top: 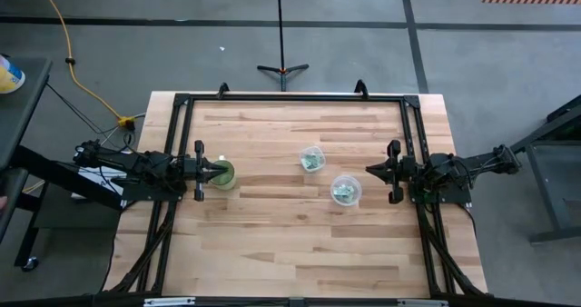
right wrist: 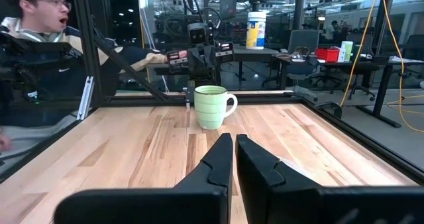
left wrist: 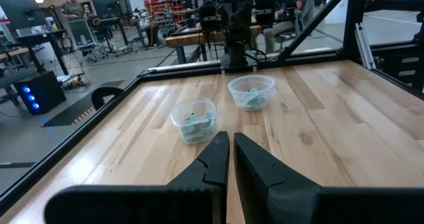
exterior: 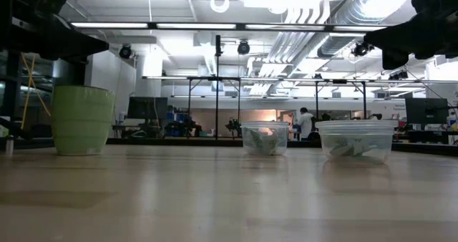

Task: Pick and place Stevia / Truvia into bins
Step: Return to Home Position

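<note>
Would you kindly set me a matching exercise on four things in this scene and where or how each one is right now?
Column one:
1. green mug
2. clear cup nearer the right arm
3. left pincer
4. right pincer

Column two:
A. holds packets
B. shut, at the table's right side
C. slightly open, at the table's left side
D. solid-walled, close by the left pincer

Pairs: 1-D, 2-A, 3-C, 4-B
</note>
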